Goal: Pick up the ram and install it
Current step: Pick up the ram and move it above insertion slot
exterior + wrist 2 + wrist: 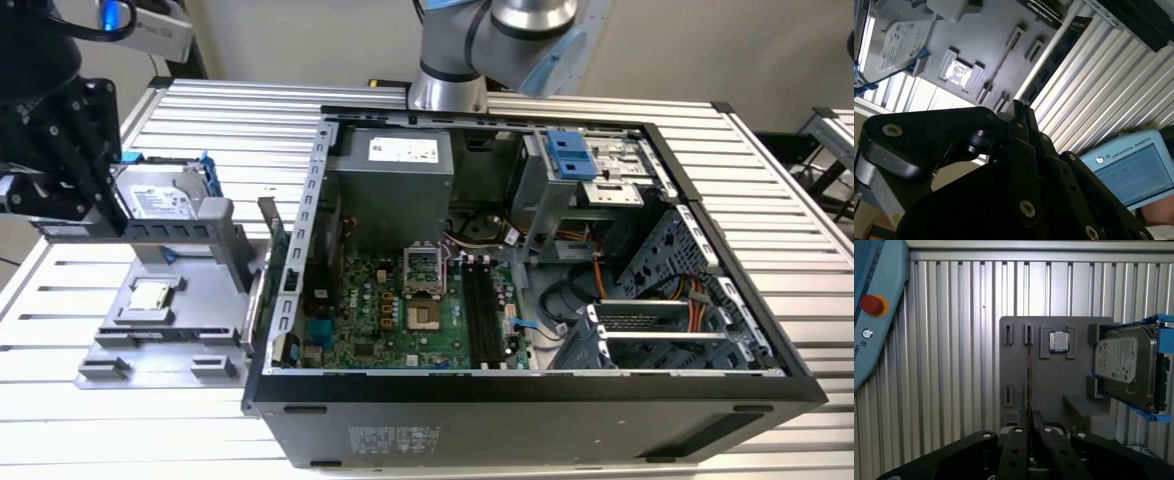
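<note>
Gripper with fingers closed on a ram stick, hanging above one edge of the gray holder, another ram standing on edge in the holder's slots, processor just beside it on the holder, hard drive in its blue bracket on the holder beyond the processor.

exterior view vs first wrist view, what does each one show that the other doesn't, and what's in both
Exterior view adds: the open computer case with its motherboard, and the arm's base behind the case.
First wrist view adds: a pendant with a red button, and the ram, seen edge-on as a thin upright strip.
Both share: the grey holder, the hard drive in its blue bracket, the square processor, the ribbed table and the gripper.
</note>
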You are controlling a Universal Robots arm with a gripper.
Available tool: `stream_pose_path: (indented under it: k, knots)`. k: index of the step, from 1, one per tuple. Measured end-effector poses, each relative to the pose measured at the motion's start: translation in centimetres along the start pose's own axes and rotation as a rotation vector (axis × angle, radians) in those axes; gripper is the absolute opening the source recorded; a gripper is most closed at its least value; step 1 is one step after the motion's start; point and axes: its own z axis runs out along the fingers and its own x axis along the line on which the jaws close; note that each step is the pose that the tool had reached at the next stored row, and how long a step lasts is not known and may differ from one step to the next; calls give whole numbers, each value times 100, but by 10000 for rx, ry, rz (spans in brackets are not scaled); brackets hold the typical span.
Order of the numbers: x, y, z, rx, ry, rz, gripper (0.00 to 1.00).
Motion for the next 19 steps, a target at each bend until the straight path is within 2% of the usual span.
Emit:
stream_pose_path:
  k: [4, 11, 19]
  knots:
    - [0, -114, -2, -26, 1, 0, 0]
    - [-2, -350, -5, -49, 1, 0, 0]
    - [-4, -658, -10, -50, 1, 0, 0]
